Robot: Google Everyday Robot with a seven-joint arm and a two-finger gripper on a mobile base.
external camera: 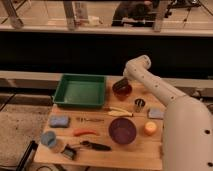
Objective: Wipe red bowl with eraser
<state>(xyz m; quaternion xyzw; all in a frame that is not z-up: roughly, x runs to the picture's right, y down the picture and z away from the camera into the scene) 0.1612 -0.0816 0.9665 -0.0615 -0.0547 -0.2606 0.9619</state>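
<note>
The red bowl, small and orange-red with a dark inside, sits on the wooden table just right of the green tray. My arm reaches from the lower right, bends at a white elbow and comes down to the bowl. My gripper is at the bowl's back rim. It is shut on the eraser, a small dark block pressed against the bowl. Most of the eraser is hidden by the gripper.
A green tray stands at the back left. A larger maroon bowl, a metal cup, an orange object, blue-grey pads, a red pepper, a black brush and a blue cup lie around.
</note>
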